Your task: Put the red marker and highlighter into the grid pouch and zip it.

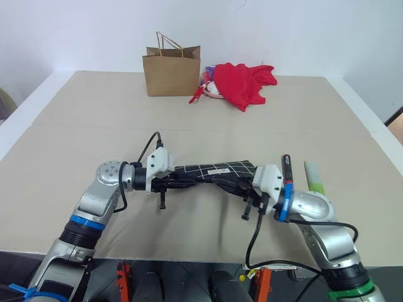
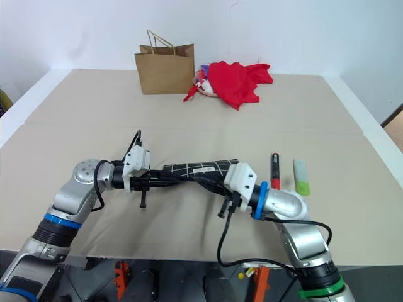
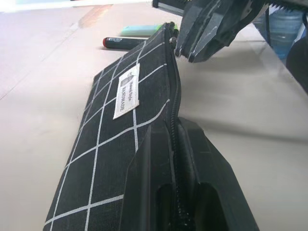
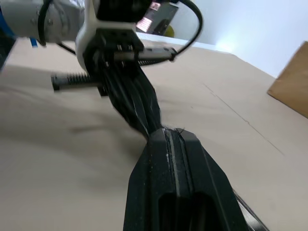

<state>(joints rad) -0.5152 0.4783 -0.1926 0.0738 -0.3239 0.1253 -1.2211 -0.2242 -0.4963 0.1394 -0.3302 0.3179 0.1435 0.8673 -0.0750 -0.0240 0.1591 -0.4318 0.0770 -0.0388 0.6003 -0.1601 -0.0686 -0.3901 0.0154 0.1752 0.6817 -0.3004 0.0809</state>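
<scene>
The grid pouch (image 1: 217, 170), black with white lines and a small white label, hangs above the table between my two grippers. My left gripper (image 1: 182, 180) is shut on its left end, along the zipper edge (image 3: 174, 110). At the pouch's right end my right gripper (image 1: 238, 184) is shut at the zipper pull, and it also shows as the right gripper (image 3: 204, 33) in the left wrist view. The red marker (image 1: 286, 168) lies on the table just right of my right wrist. Beside it, further right, lies the pale green highlighter (image 1: 313, 177).
A brown paper bag (image 1: 172, 70) stands at the back of the table, with a crumpled red cloth (image 1: 242, 82) to its right. The table's front edge (image 1: 189, 258) runs just below my arms.
</scene>
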